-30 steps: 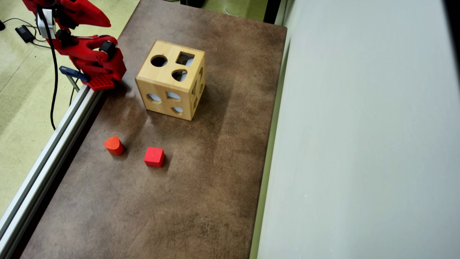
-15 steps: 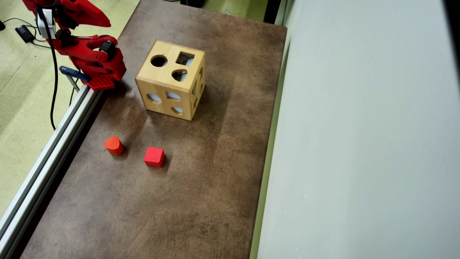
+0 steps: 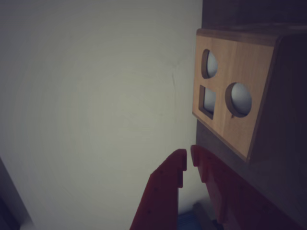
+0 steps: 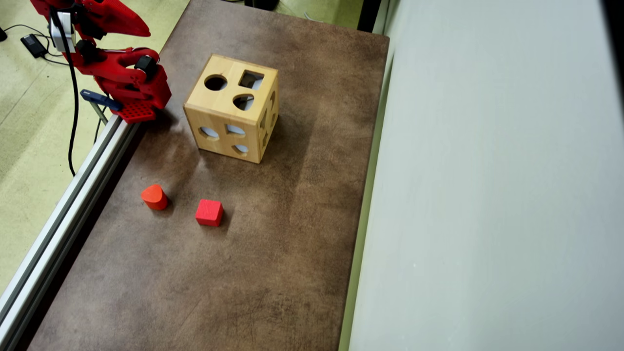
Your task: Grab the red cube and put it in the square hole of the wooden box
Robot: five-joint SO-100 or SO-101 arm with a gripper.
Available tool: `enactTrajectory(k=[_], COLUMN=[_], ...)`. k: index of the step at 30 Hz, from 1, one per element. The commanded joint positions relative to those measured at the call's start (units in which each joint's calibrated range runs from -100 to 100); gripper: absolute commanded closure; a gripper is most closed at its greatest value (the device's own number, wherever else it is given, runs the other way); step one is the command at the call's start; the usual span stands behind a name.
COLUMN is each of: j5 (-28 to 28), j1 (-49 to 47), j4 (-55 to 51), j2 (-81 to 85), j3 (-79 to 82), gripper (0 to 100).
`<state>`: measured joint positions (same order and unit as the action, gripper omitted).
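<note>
Your gripper (image 3: 188, 159) shows its red jaws drawn almost together at the bottom centre of the wrist view, a bare sliver between the tips and nothing held. Just right of them in that view stands the wooden box (image 3: 225, 96); one of its faces is lit, with the square hole (image 3: 207, 99) set between two rounded openings. In the overhead view your red arm (image 4: 117, 73) sits folded in the upper left corner, exactly where it was a second ago. The box (image 4: 229, 109) rests upper centre on the brown table (image 4: 273, 253). The red cube (image 4: 209, 212) lies left of centre, well apart from the box, unmoved. An orange-red rounded block (image 4: 154, 196) sits near it on the left.
</note>
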<state>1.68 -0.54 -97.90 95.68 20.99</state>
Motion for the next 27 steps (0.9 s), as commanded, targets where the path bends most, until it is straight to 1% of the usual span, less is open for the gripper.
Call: enactTrajectory(k=[1, 27], j5=[0.3, 0.4], j1=[-0.3, -0.1], j4=[-0.2, -0.2], j2=[-0.3, -1.0], j3=[-0.2, -0.2], gripper=[97, 97])
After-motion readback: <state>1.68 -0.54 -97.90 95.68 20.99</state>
